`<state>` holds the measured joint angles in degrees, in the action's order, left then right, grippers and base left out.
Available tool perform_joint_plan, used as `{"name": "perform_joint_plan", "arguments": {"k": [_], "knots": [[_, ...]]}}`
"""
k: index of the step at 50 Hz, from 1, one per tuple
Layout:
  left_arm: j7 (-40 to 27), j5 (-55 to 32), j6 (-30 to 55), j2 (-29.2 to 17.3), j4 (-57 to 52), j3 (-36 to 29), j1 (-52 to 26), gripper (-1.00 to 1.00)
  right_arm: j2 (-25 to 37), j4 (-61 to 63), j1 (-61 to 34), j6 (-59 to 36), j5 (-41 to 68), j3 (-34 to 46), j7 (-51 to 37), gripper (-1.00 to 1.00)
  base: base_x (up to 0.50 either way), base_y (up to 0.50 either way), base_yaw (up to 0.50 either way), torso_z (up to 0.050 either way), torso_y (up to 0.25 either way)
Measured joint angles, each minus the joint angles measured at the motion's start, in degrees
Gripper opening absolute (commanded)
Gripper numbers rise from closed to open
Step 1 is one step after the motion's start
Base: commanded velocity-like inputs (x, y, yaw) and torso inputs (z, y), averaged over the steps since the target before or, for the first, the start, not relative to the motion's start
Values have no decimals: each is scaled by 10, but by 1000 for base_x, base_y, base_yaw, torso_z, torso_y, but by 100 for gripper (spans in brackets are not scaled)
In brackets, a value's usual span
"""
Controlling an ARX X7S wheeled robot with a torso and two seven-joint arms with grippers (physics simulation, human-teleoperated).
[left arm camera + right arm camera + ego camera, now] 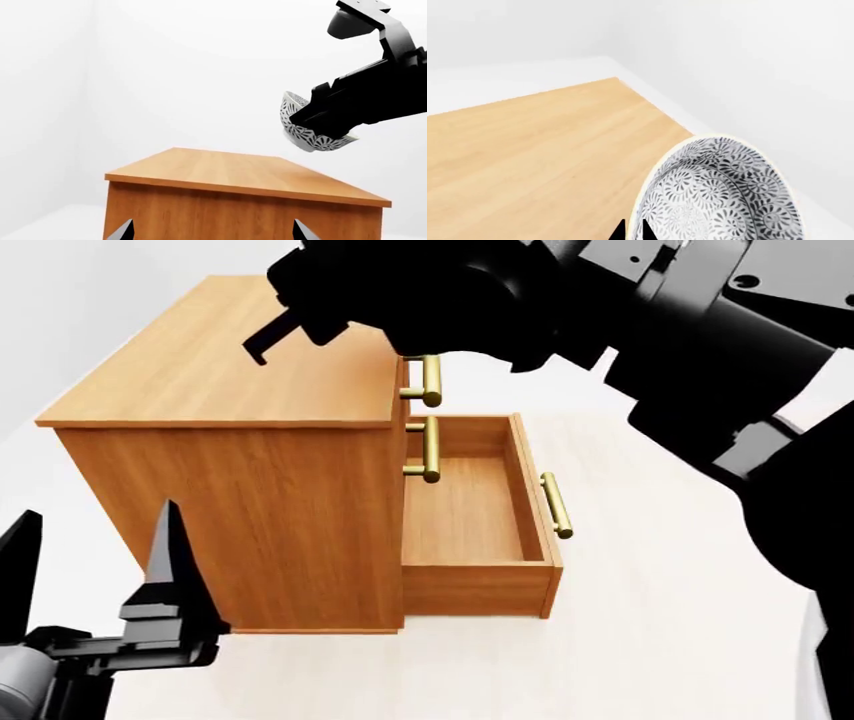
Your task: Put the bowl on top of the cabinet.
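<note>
The patterned bowl (pixel 301 136) hangs tilted in the air above the cabinet (pixel 233 172), over the right part of its flat top in the left wrist view. My right gripper (pixel 632 233) is shut on the bowl's (pixel 727 195) rim, one fingertip on each side of it, with the cabinet top (pixel 527 160) below. In the head view my right arm covers the bowl above the cabinet (pixel 227 360). My left gripper (pixel 94 560) stands open and empty, low beside the cabinet's side panel, and its fingertips (pixel 124 232) face the cabinet.
The cabinet's lowest drawer (pixel 474 500) is pulled out and holds nothing, its brass handle (pixel 555 505) sticking forward. Two more brass handles (pixel 431 380) show above it. Pale floor (pixel 641 640) surrounds the cabinet and white walls (pixel 167 75) stand behind.
</note>
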<state>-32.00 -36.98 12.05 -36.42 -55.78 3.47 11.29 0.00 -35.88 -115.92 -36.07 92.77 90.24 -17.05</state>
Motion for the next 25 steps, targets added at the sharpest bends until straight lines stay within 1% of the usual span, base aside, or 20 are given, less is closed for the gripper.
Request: {"name": "perform_joint_plan", "arguments": {"k": [25], "knots": [[-8,-6,-4,-8,0,0,0,100,0,46,2,29,42,3,-1,-100,0,0,0,0,0]]}}
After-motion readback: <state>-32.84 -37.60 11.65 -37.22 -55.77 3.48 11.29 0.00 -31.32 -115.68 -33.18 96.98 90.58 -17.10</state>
